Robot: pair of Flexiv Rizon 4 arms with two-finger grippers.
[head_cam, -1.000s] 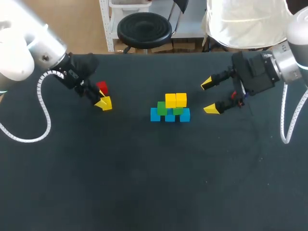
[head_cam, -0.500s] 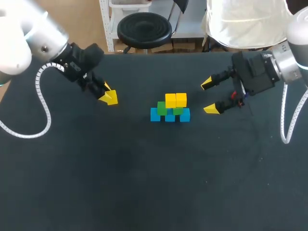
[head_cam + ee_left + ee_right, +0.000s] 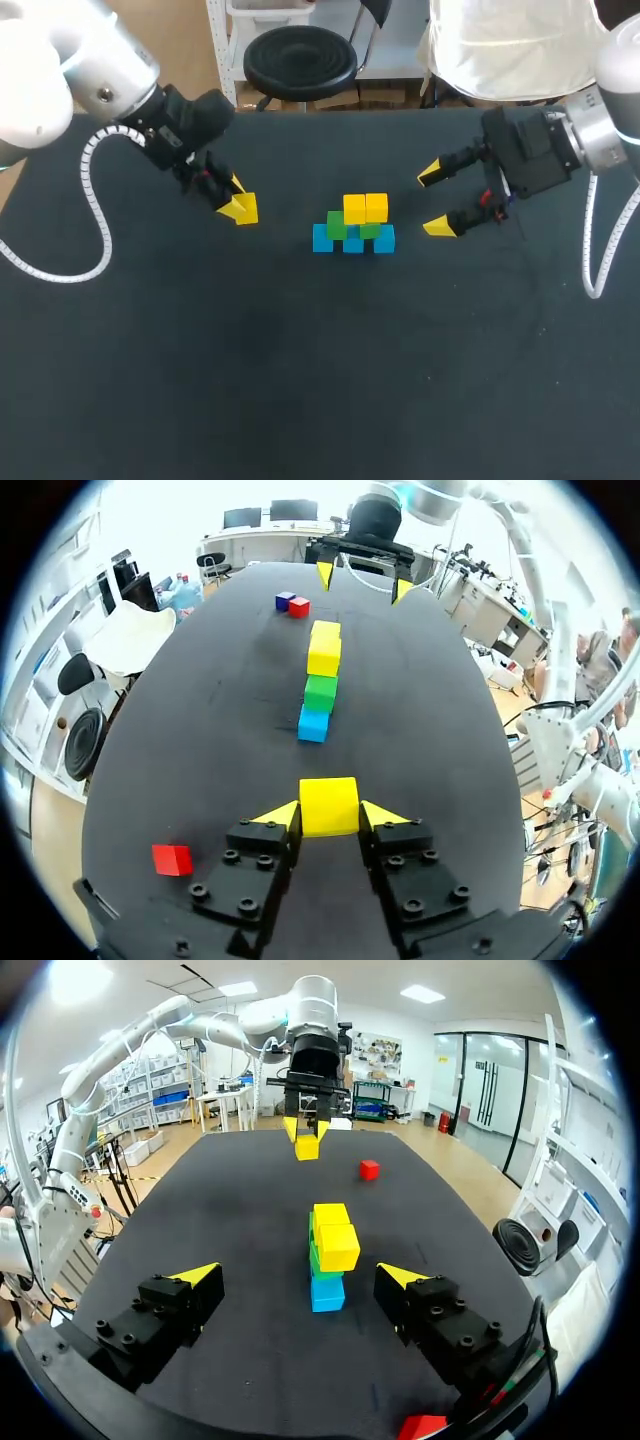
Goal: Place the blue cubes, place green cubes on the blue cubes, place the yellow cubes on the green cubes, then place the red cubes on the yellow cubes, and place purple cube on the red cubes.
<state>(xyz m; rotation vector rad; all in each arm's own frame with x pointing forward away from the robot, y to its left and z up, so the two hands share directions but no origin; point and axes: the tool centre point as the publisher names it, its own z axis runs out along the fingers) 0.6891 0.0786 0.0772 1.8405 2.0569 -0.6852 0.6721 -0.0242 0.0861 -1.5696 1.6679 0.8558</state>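
The left hand [image 3: 238,206] is clamped on a yellow cube [image 3: 328,806] over the worktop [image 3: 300,380] (off to the left of the stack [image 3: 354,224]). The right hand [image 3: 433,201] sits just right of the stack, fingers apart.

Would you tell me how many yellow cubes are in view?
3: two yellow cubes side by side atop the green cubes, a third yellow cube in the left gripper. Others may be hidden.

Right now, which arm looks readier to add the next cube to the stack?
Left. The left gripper is shut on a yellow cube, with the stack ahead of it. The right gripper stands open and empty beside the stack.
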